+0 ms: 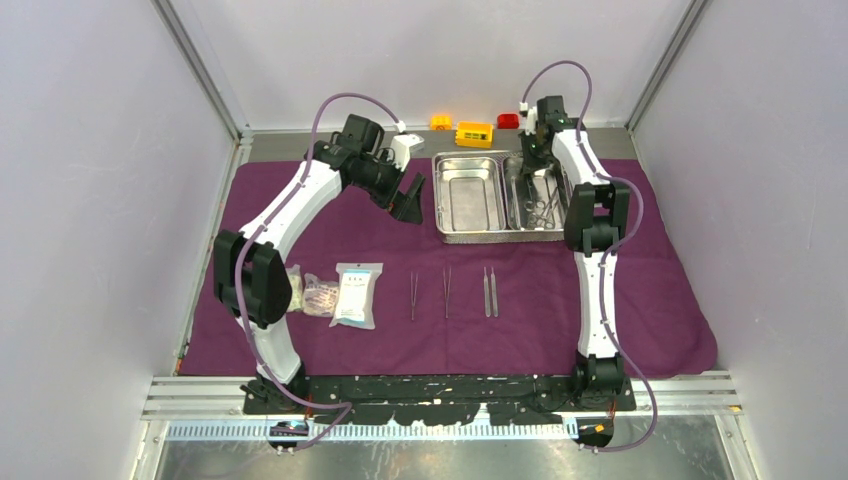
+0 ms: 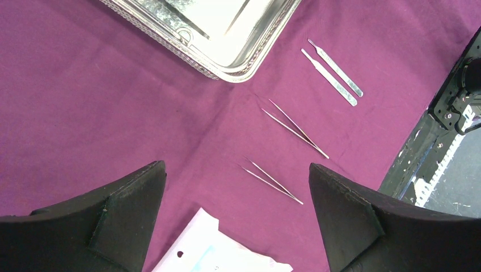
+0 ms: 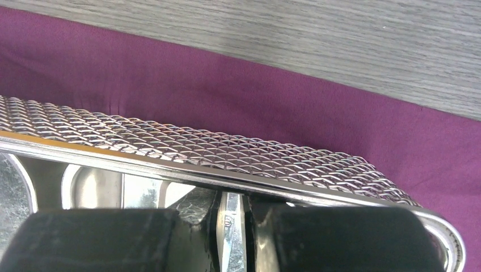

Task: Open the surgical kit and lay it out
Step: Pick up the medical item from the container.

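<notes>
The dark-purple cloth (image 1: 650,300) lies spread over the table. On its far side stands the steel tray (image 1: 500,238), its left compartment bare and its right one holding scissors and clamps (image 1: 540,205). My right gripper (image 1: 535,150) reaches down into the right compartment. In the right wrist view the right gripper (image 3: 231,209) is shut on a thin steel instrument (image 3: 232,226) just inside the tray's mesh wall (image 3: 198,147). My left gripper (image 2: 236,167) hangs open above the cloth, left of the tray. Two tweezers (image 2: 272,181) (image 2: 295,129) and two flat steel handles (image 2: 334,72) lie in a row.
Clear sealed packets (image 1: 358,295) (image 1: 320,297) lie on the cloth at the near left, one partly under the left arm. Orange (image 1: 441,122), yellow (image 1: 474,133) and red (image 1: 508,120) toy bricks sit on bare table behind the tray. Walls close in both sides.
</notes>
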